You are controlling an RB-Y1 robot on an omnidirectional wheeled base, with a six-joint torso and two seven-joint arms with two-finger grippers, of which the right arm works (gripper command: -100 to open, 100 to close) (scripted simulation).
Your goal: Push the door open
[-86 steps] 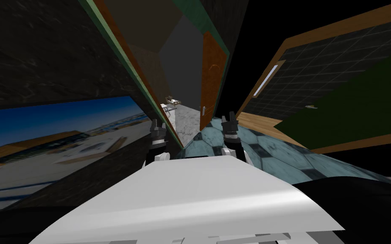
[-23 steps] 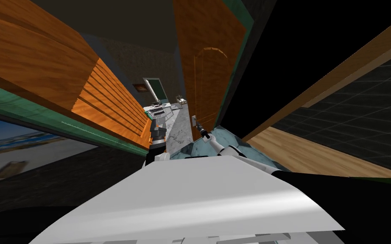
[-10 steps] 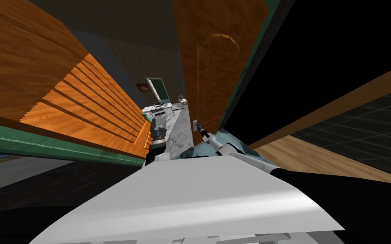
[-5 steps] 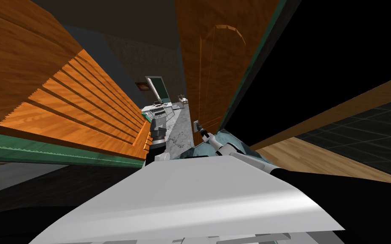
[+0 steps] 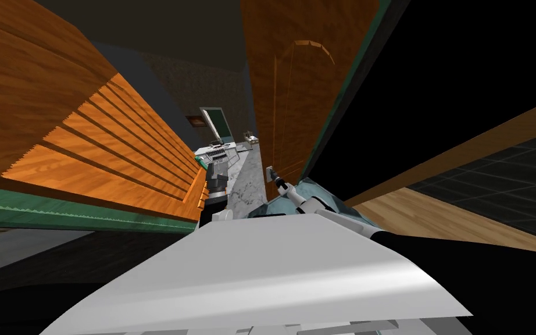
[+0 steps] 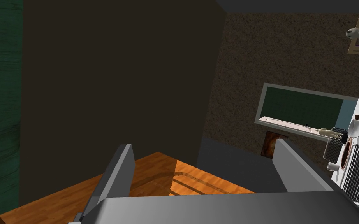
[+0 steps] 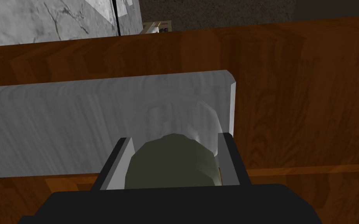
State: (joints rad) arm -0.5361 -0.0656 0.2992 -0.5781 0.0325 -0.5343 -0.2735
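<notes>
- right claw (image 7: pixel 173 142) clamped on the knob (image 7: pixel 173 169) of the wooden door (image 7: pixel 291 97), just right of me
- left claw (image 6: pixel 202 155) hangs wide, idle
- looks mid-push; next I'd drive the knob forward so it swings wider

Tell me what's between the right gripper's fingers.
An olive knob, its sides against both fingers, standing off the grey plate on the door; seen in the right wrist view.

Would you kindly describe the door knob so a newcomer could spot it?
Find the tall brown wooden door on my right. On its pale grey plate sits the knob: the only rounded, olive-green thing there, held by the right gripper.
</notes>
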